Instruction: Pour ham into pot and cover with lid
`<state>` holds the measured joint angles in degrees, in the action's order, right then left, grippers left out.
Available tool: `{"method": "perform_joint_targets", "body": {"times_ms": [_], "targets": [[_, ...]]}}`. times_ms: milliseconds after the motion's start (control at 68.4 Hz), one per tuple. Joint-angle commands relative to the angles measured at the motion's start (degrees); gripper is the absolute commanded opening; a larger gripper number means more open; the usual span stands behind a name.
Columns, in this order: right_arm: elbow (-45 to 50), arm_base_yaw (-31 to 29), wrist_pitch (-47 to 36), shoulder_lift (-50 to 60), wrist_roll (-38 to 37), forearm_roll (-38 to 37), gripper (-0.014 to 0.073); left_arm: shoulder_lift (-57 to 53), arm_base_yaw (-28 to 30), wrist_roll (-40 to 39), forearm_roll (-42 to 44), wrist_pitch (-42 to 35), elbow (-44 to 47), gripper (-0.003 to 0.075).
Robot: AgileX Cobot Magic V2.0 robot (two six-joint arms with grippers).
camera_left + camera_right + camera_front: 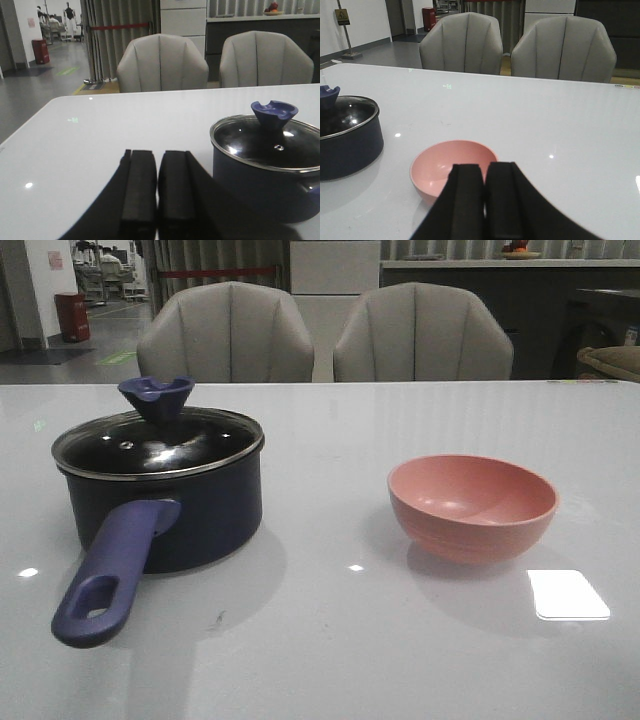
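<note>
The pot (165,502) is sitting on the left half of the white table (330,640), and the lid (157,440) is already resting on it, its steel rim seated level all round and its flared navy knob (156,396) pointing straight up. The pot's long axis is running along its purple-blue handle (108,575), which is reaching toward the robot and slightly to the left, the hole near its end facing up. No ham is showing anywhere: the dark glass is hiding whatever is inside the pot, and the pink bowl (472,506), standing well apart on the right half of the table, is looking empty in both the front and right wrist views. The left gripper (158,187) is held level well above the table, drawn back on the robot's side, with its black pads pressed together on nothing; the right gripper (484,192) is hovering drawn back on the robot's side of the bowl, likewise pressed together and empty. Judging from this, the task is looking finished or nearly so. The chief risk now is probably the left arm brushing the pot or clipping the protruding handle as it moves, which could turn the pot and slide the lid off its seat; the right arm swinging low could similarly knock the light bowl.
</note>
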<state>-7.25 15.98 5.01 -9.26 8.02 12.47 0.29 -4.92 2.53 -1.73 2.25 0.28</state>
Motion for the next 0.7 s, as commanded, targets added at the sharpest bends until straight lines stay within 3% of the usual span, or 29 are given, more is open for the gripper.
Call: {"method": "perform_joint_targets", "body": {"times_ms": [0, 687], "targets": [[-1.6, 0.1, -4.4, -0.4, 0.3, -0.1, 0.0162, -1.6, 0.1, -0.6, 0.2, -6.7, 1.3, 0.0112], [-1.6, 0.1, -4.4, -0.4, 0.3, -0.1, 0.0162, -1.6, 0.1, -0.6, 0.2, -6.4, 1.2, 0.0112]]}}
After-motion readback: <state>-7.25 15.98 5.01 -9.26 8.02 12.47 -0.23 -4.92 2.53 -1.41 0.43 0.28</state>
